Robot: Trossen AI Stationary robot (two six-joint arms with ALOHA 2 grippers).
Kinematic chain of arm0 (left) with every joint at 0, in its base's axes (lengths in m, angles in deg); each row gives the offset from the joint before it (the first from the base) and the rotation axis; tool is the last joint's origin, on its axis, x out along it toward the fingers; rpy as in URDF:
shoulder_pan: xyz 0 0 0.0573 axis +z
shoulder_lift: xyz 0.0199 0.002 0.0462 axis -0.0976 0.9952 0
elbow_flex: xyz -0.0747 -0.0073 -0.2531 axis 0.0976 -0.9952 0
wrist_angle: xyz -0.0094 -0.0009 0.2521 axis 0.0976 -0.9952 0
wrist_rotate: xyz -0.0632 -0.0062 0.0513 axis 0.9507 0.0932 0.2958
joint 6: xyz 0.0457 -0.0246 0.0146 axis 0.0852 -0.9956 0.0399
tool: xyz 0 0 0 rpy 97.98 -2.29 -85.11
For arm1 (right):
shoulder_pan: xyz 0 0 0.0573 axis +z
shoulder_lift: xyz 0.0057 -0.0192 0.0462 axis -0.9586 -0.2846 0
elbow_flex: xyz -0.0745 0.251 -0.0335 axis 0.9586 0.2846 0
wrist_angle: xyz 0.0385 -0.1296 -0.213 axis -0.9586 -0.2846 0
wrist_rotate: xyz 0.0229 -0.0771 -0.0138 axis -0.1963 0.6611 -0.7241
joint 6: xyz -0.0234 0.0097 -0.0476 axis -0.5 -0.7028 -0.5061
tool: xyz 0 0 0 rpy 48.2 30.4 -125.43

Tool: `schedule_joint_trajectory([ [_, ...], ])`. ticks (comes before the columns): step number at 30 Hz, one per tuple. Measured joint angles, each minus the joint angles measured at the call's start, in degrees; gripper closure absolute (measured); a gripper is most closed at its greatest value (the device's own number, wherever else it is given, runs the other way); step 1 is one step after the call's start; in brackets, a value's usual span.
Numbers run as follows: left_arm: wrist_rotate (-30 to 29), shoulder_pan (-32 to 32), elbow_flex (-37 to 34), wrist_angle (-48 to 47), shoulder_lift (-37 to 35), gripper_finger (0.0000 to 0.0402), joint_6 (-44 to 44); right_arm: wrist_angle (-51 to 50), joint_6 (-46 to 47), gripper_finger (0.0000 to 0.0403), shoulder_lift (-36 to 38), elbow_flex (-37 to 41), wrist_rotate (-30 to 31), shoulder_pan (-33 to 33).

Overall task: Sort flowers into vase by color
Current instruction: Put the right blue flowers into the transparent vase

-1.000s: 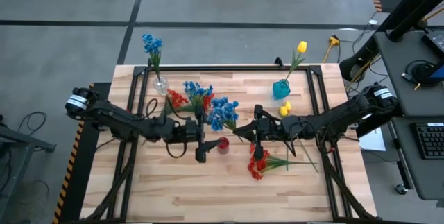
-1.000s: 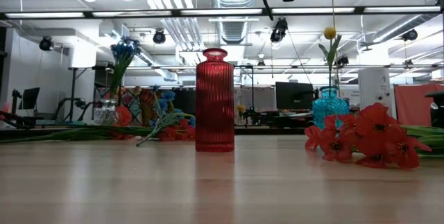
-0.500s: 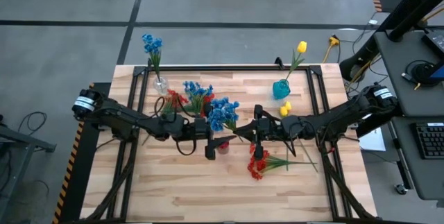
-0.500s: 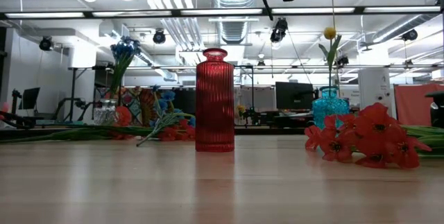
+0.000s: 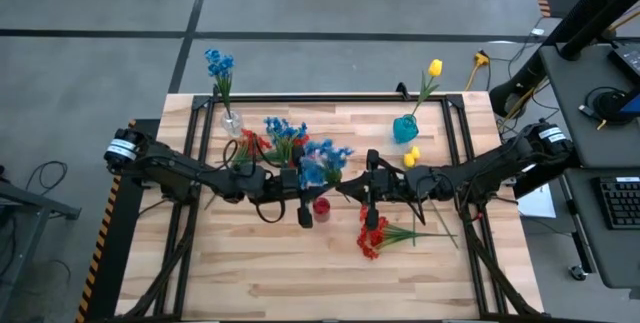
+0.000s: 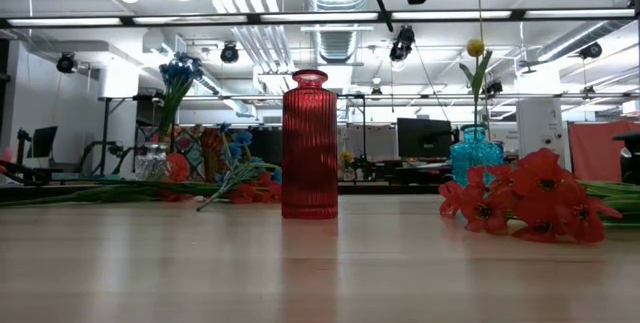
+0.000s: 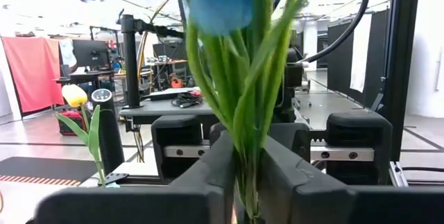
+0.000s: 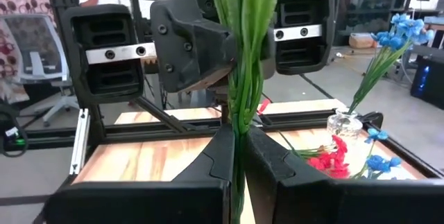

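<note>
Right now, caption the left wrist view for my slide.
Left gripper shut on blue flower stems, facing the right gripper.

A red ribbed vase (image 6: 310,145) is standing on pale wood (image 5: 250,263). Blue blooms (image 5: 322,159) are topping green stems (image 7: 250,106). Red flowers (image 6: 525,203) are lying by a teal vase (image 6: 474,153) holding a yellow bud (image 5: 435,67).
</note>
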Motion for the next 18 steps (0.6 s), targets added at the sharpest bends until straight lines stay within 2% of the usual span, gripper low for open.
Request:
schedule_joint_trajectory([
  [4, -0.03, -0.02, -0.01, 0.01, 0.0, 0.0396, -0.07, -0.01, 0.71, 0.0355, 0.0, 0.0, 0.01, 0.0],
  [11, -0.52, 0.04, -0.07, -0.06, 0.0, 0.0387, -0.01, -0.54, 1.8, 0.0265, 0.0, 0.0, -0.37, 0.04],
  [18, -0.55, 0.04, -0.09, -0.05, -0.11, 0.0387, 0.05, -3.02, 1.97, 0.0219, 1.54, 0.0, -0.4, 0.04],
])
